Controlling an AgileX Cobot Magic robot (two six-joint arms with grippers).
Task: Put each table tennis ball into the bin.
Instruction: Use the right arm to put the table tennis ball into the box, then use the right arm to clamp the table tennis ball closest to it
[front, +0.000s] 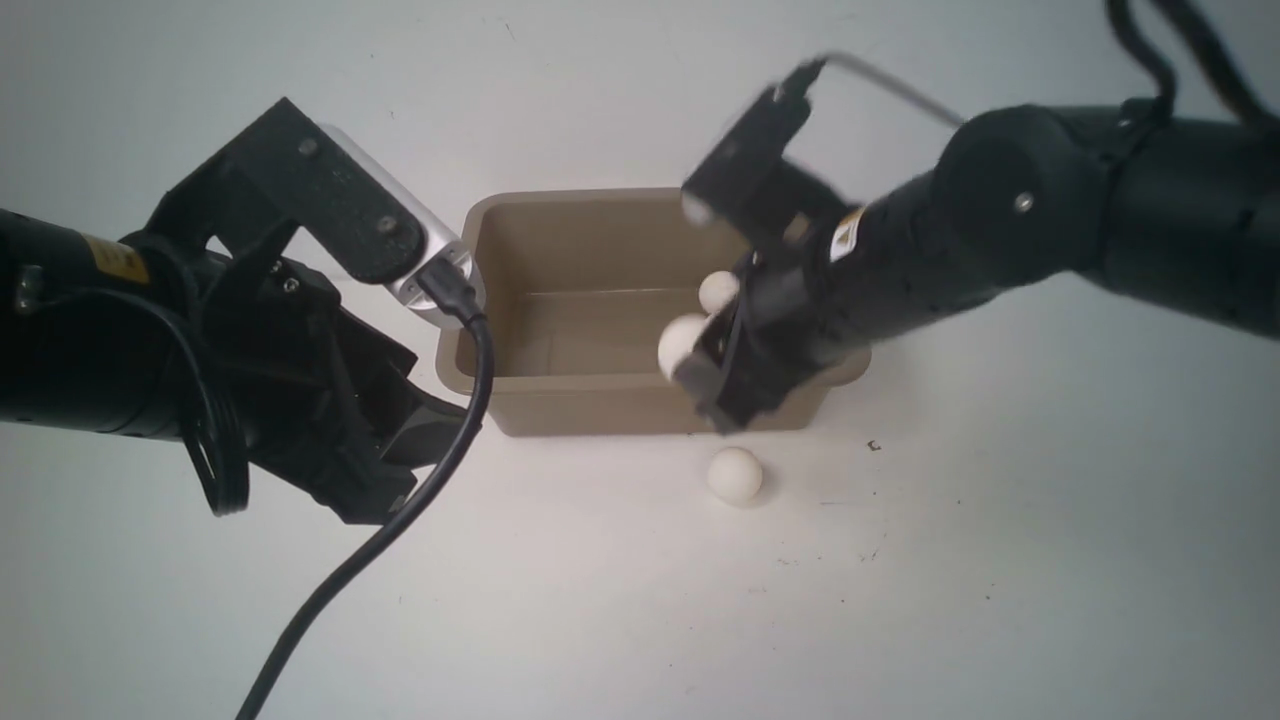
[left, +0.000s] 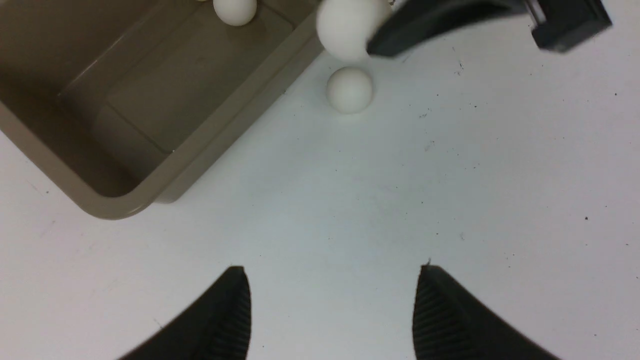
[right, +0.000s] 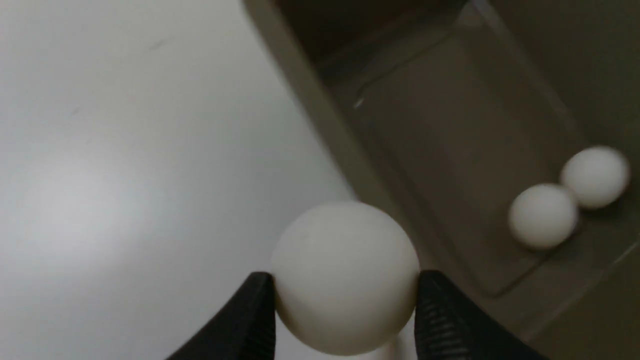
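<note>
Tabletop (front: 1000, 560): white; loose ball (front: 735, 475) beside bin (front: 560, 197).
Right pincer (right: 344, 287): clenched on held ball (front: 682, 343) at bin rim.
Left pincer (left: 332, 272): released, empty.

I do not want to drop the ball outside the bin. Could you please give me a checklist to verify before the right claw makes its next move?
1. Right claw shut on held ball: ok.
2. That ball fully above the bin opening: cannot tell; it hangs near the front rim.
3. Bin upright, two balls inside: ok.
4. Every ball collected: not ok; fourth ball lies on the table before the bin.
5. Left claw open, empty: ok.
</note>
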